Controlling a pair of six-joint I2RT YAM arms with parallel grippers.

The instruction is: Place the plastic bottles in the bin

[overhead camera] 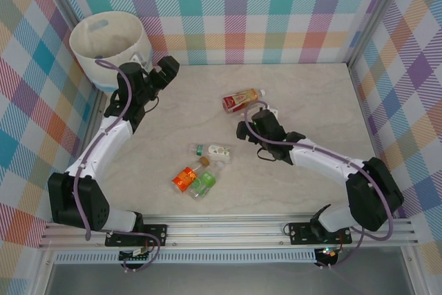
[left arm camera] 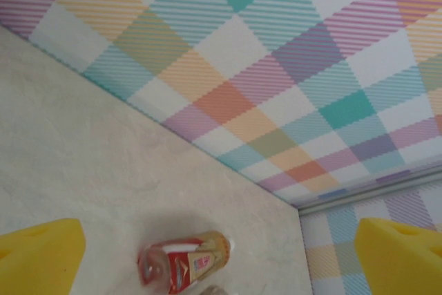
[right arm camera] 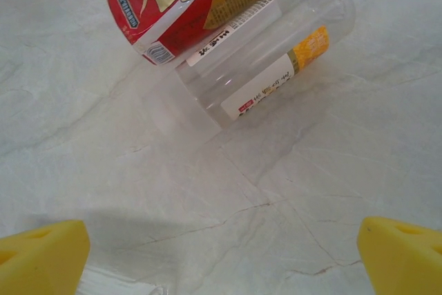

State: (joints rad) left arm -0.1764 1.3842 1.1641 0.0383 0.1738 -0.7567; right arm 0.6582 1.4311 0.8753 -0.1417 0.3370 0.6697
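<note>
Top external view has the right gripper (overhead camera: 254, 119) spread wide, empty, just on the near side of two plastic bottles lying side by side and touching, towards the table's (overhead camera: 318, 101) far edge: a red-labelled bottle (overhead camera: 242, 99) and a clear bottle with a white and yellow label (right arm camera: 269, 67). From the right wrist, both long axes run on a slant across the line between the yellow fingers (right arm camera: 41, 253), so I'd judge the wrist needs a turn before straddling either. The left gripper (overhead camera: 169, 65), also wide open and holding nothing, hangs near the bin (overhead camera: 128, 39) at the far left corner, well apart from that pair, so the right arm is nearer. Three more lie mid-table towards the near edge: a white-labelled bottle (overhead camera: 215, 150), an orange-labelled bottle (overhead camera: 185, 176) and a green-labelled bottle (overhead camera: 204, 184). That makes five bottles on the table and one bin; its contents I cannot make out.
</note>
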